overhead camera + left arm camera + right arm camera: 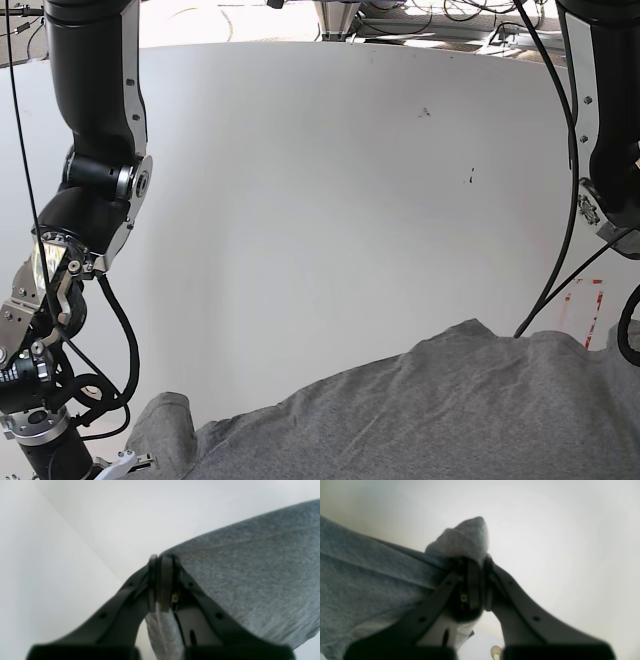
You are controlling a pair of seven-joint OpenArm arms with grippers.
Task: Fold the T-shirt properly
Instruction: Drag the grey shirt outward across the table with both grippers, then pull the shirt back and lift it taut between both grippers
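Nearest the lens, the left hand (162,583) has its black jaws pressed together on an edge of the plain grey soft-knit T-shirt (250,580), fabric pinched between them. Right hand (477,587) likewise clamped tight on a bunched fold of the shirt. In the base view the shirt (450,410) spreads across the near edge of the white worktop (330,200), one end lifted at lower left.
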